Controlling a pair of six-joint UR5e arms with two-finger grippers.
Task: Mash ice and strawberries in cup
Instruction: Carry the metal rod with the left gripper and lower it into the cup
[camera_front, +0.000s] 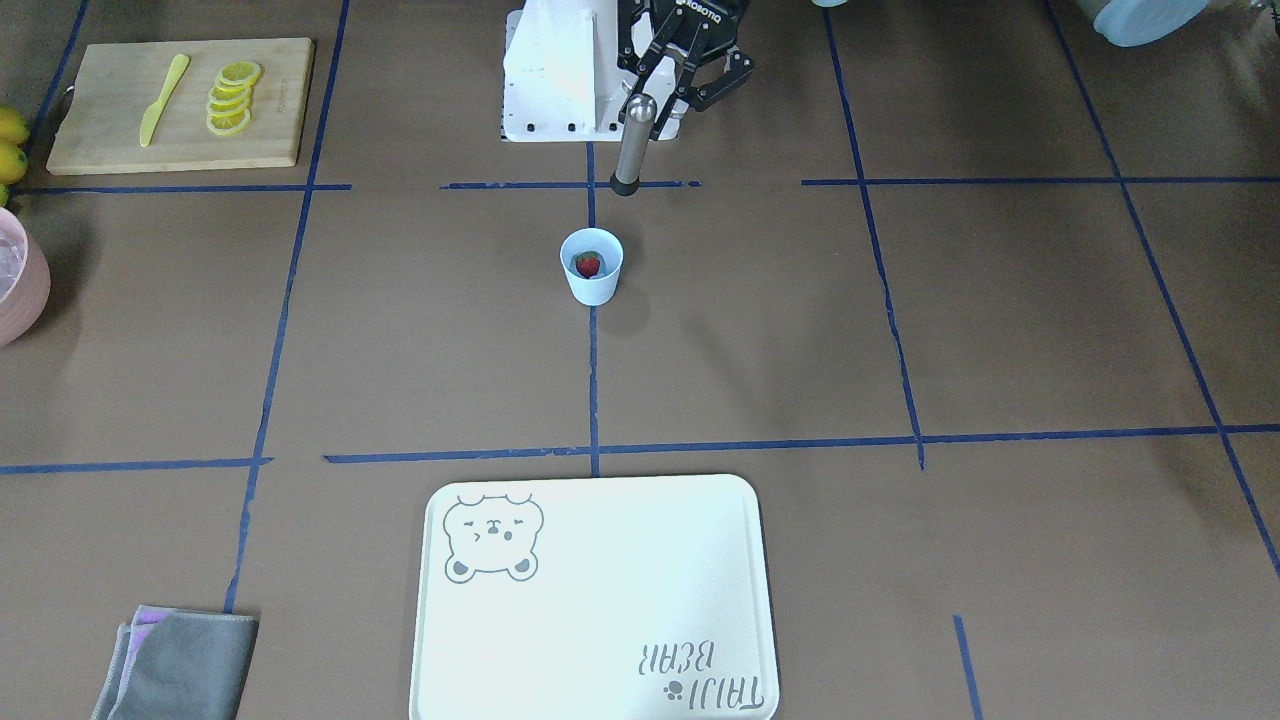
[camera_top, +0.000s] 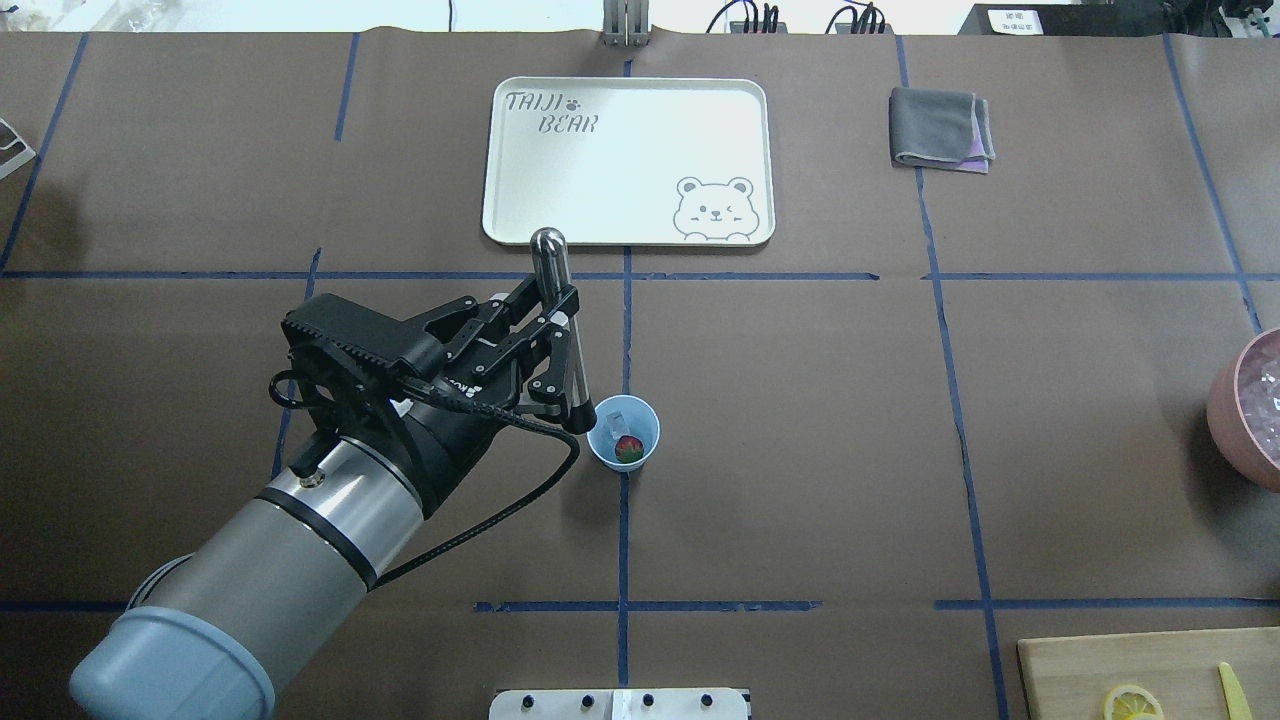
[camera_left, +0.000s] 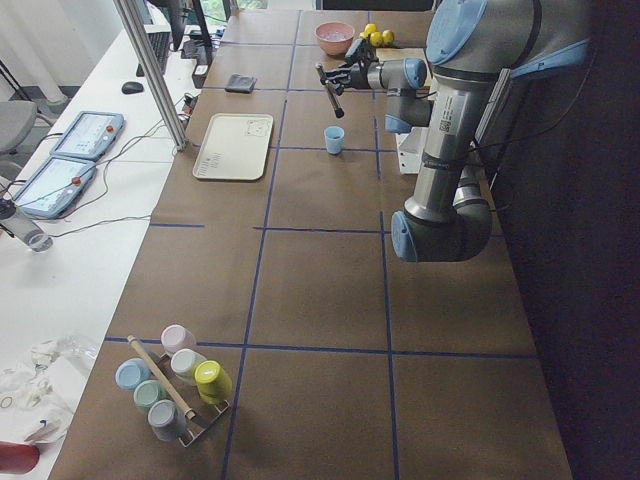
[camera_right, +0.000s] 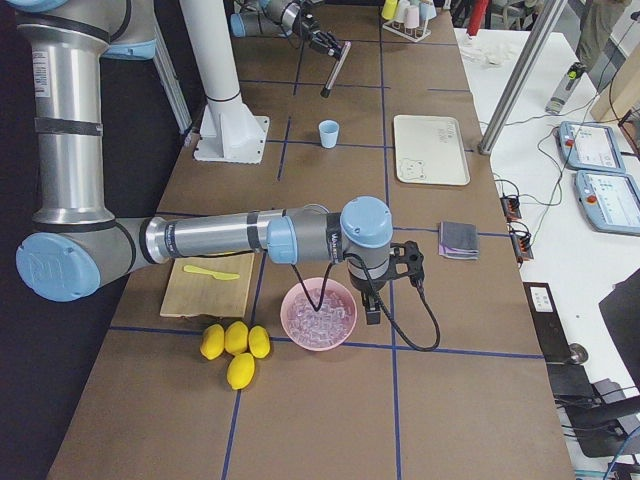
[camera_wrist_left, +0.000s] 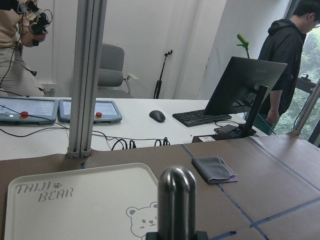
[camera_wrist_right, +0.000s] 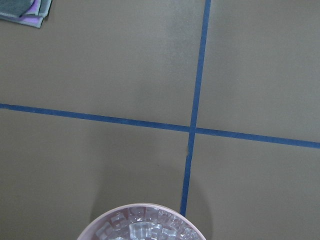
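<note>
The light-blue cup (camera_top: 606, 447) stands near the table's middle, on a blue tape line. Inside it lie a red strawberry (camera_top: 628, 448) and a pale chunk of ice (camera_top: 614, 413). The front view shows the same cup (camera_front: 591, 285) and berry (camera_front: 588, 264). My left gripper (camera_top: 560, 312) is shut on a steel muddler (camera_top: 566, 340), which slants down with its dark tip just beside the cup's rim, above the table. The muddler's rounded top (camera_wrist_left: 176, 192) shows at the bottom middle of the left wrist view. My right gripper (camera_right: 385, 290) hangs over the far edge of the pink bowl; it is open.
A pink bowl (camera_top: 1228, 412) of ice cubes (camera_wrist_right: 140, 231) sits at the right edge. A white bear tray (camera_top: 520, 215) lies beyond the cup, with a grey cloth (camera_top: 940, 128) to its right. A cutting board (camera_front: 110, 140) carries lemon slices (camera_front: 232, 98) and a yellow knife (camera_front: 163, 98).
</note>
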